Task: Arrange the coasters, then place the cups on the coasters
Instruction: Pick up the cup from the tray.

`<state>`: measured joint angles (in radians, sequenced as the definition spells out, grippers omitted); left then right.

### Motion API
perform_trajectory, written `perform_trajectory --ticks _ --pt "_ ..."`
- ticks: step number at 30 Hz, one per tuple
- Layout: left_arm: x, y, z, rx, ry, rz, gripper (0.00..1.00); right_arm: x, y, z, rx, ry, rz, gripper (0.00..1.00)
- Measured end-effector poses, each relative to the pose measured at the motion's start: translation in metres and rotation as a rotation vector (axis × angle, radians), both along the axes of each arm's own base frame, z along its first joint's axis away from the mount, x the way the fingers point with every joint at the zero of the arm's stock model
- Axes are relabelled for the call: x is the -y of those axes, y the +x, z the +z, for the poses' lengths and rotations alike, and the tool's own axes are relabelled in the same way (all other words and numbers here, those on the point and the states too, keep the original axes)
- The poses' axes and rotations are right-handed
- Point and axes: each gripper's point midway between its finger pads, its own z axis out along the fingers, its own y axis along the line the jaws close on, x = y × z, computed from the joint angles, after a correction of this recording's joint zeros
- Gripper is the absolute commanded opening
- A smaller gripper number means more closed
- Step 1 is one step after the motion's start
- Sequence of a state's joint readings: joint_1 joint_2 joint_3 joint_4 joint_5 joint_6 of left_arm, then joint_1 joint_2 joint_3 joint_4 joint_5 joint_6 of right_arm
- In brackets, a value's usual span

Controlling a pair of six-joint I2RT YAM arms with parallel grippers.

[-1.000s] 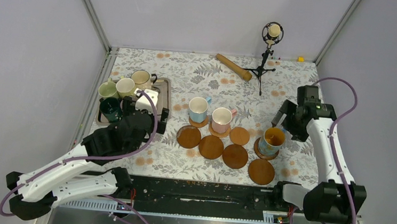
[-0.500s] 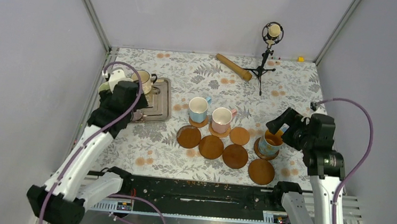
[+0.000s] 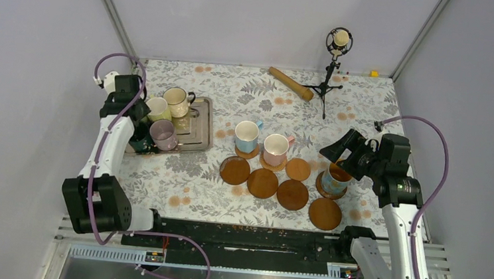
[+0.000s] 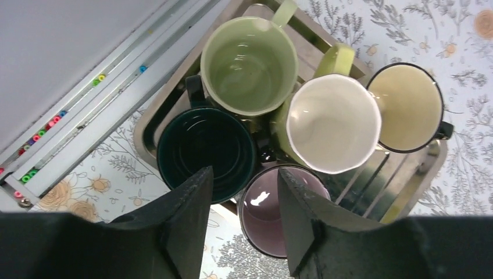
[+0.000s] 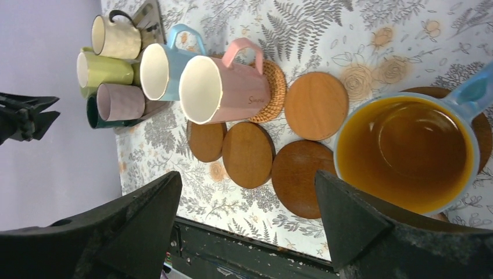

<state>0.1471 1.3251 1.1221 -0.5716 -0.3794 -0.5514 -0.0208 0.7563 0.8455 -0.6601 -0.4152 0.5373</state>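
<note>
The left pincer point(image 4: 244, 171) is half open, pointing down at a slant over a tray point(image 3: 200, 126) at the surface's far left. One finger is above the dark green mug point(image 4: 203, 151) and the other above the mauve mug point(image 4: 264, 215); whether it touches either I cannot tell. The left arm reaches far forward, wrist bent down. The right pincer point(image 5: 247, 174) gapes wide and holds nothing, tilted above the blue mug point(image 5: 407, 154), which stands on a coaster point(image 5: 482, 128). The right arm rises steeply, its forearm angled inward.
</note>
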Motion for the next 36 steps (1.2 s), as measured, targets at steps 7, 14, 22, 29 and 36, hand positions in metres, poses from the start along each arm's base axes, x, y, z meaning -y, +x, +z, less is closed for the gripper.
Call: perform_trajectory --ticks 7,14,22,29,36 --pt "-0.04 -0.019 -0.003 -0.001 -0.001 0.135 0.51 -0.009 -0.001 0.009 0.032 0.037 0.048 0.89" --pt "-0.051 -0.041 -0.042 -0.09 -0.054 0.192 0.53 -0.013 -0.003 0.009 0.028 0.051 0.069 0.9" --pt "-0.042 -0.034 -0.076 -0.169 -0.124 0.17 0.48 -0.015 -0.003 0.008 0.019 0.062 0.081 0.89" --pt "-0.04 -0.035 -0.098 -0.231 -0.155 0.165 0.28 -0.015 -0.002 0.007 0.01 0.063 0.082 0.9" --pt "-0.039 -0.036 -0.099 -0.242 -0.158 0.156 0.1 -0.015 -0.002 0.007 0.01 0.063 0.082 0.9"
